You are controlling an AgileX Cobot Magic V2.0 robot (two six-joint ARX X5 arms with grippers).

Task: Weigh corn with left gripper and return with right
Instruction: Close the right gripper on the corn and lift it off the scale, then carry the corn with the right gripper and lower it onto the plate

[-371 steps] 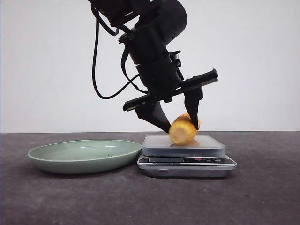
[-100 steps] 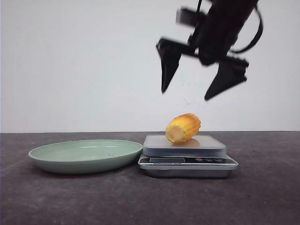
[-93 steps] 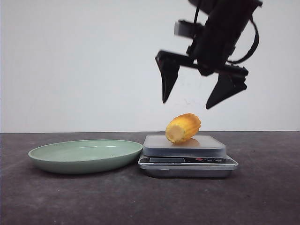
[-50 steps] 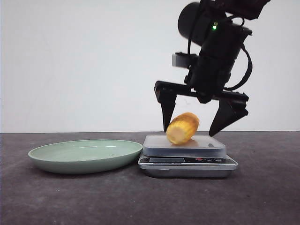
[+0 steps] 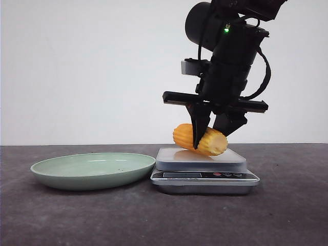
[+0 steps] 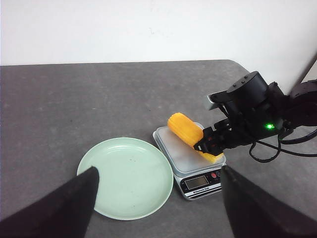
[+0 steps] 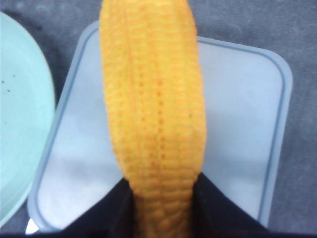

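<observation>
The right gripper (image 5: 207,139) is clamped on the corn (image 5: 200,139), its fingers (image 7: 213,208) pressed to either side of the cob above the scale (image 5: 205,174). Whether the corn touches the platform cannot be told. The green plate (image 5: 92,170) sits just beside the scale and holds nothing. The left gripper (image 6: 158,198) hangs high off to the side of the plate, fingers wide apart.
</observation>
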